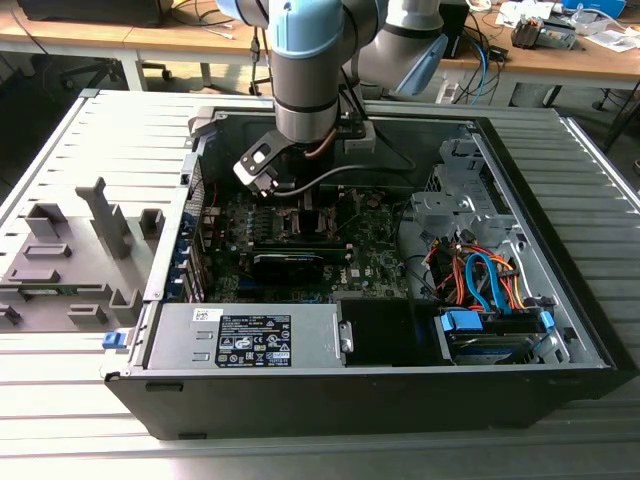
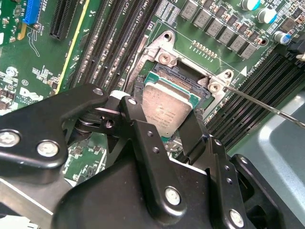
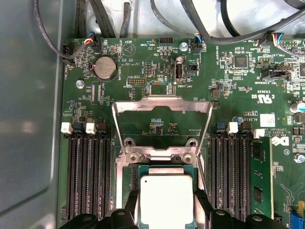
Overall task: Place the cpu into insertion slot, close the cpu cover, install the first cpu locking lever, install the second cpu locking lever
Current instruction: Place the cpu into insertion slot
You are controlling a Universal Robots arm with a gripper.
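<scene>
arm (image 1: pixel 305 90): grey tubes, light-blue joint caps | jaws: black, silver screws

- cpu (image 2: pixel 167 107): silvery square chip, metal top up, over the insertion slot (image 2: pixel 164 75)
- insertion slot: dark square socket, metal-rimmed, uncovered
- cpu cover (image 3: pixel 162 104): silvery windowed frame, swung open
</scene>
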